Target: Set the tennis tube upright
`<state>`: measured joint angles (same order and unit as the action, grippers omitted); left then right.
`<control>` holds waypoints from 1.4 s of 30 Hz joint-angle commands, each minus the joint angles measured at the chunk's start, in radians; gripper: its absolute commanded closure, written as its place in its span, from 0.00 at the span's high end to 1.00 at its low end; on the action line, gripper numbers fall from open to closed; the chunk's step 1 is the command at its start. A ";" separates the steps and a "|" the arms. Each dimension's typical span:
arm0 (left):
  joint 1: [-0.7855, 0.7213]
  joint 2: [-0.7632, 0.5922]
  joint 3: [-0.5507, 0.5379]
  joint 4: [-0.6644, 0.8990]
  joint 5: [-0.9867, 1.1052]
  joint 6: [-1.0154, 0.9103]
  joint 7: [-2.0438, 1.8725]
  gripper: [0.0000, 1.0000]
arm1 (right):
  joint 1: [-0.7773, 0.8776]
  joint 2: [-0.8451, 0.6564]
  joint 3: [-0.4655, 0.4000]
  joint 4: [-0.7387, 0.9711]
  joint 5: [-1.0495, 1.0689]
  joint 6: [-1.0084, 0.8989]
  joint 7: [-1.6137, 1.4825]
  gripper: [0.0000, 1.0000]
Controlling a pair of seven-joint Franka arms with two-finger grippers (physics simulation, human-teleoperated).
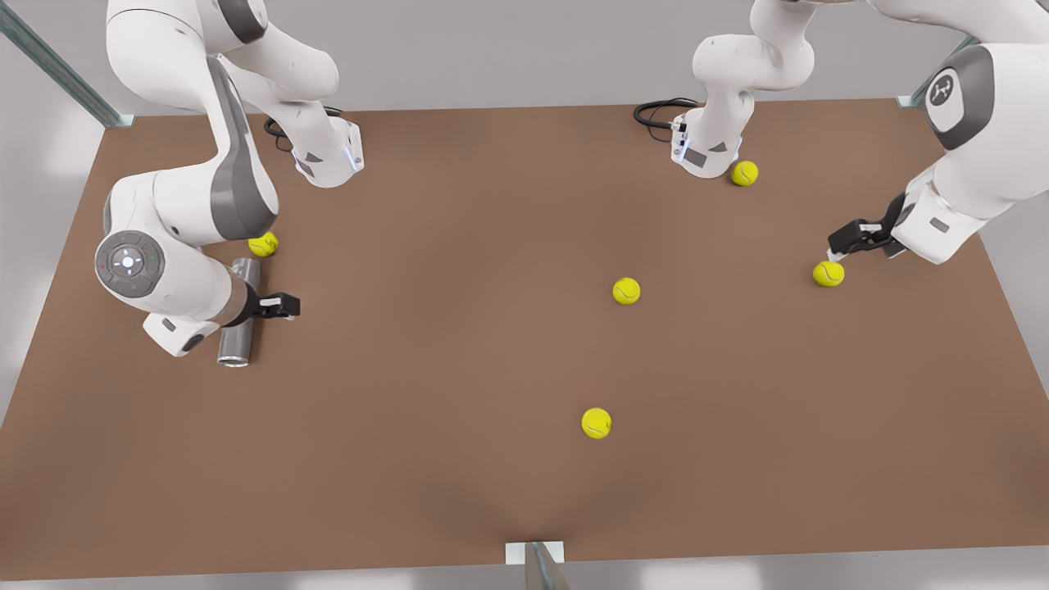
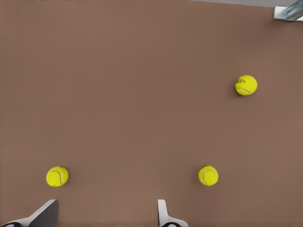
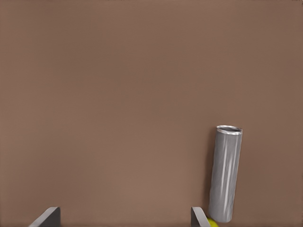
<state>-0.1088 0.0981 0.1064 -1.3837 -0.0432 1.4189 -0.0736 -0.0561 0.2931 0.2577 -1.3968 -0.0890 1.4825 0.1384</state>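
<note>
Your tube (image 1: pixel 239 313) lies flat near the tabletop (image 1: pixel 459 492) edge at the front view's left. Right pincer (image 1: pixel 283 306) just beside it, fingers apart, empty. Left pincer (image 1: pixel 852 239), also apart, above a ball (image 1: pixel 828 274).

Simulated robot lab: bare brown table (image 1: pixel 492 492) (grey walls behind).

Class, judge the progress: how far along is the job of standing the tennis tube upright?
Done: nothing yet; the tennis tube lies flat on the table, one end by a tennis ball. In hand: the right end effector, open, is beside the tube, not around it. The left end effector waits open near another ball. Left: grasp, tilt upright, release.
</note>
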 commanded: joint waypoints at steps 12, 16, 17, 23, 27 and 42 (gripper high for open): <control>-0.003 0.022 0.001 0.002 0.006 0.000 0.000 1.00 | -0.123 0.026 -0.001 -0.174 -0.035 -0.034 0.015 1.00; -0.003 0.023 0.001 0.000 0.006 -0.002 0.000 1.00 | -0.218 -0.074 0.000 -0.505 -0.017 0.395 -0.080 1.00; -0.003 0.026 0.001 0.000 0.006 -0.003 0.000 1.00 | -0.255 -0.109 0.000 -0.602 0.011 0.489 -0.124 1.00; -0.002 0.028 -0.001 0.000 0.006 -0.003 0.000 1.00 | -0.363 -0.081 -0.003 -0.602 0.003 0.504 -0.233 1.00; -0.002 0.029 -0.001 0.000 0.006 -0.002 0.000 1.00 | -0.350 0.011 -0.001 -0.580 -0.037 0.515 -0.255 1.00; -0.002 0.034 -0.001 0.000 0.006 -0.005 0.002 1.00 | -0.427 0.107 -0.008 -0.600 -0.136 0.591 -0.252 1.00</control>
<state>-0.1104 0.1320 0.1058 -1.3837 -0.0371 1.4143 -0.0730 -0.4832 0.4093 0.2500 -1.9946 -0.2309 2.0739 -0.1218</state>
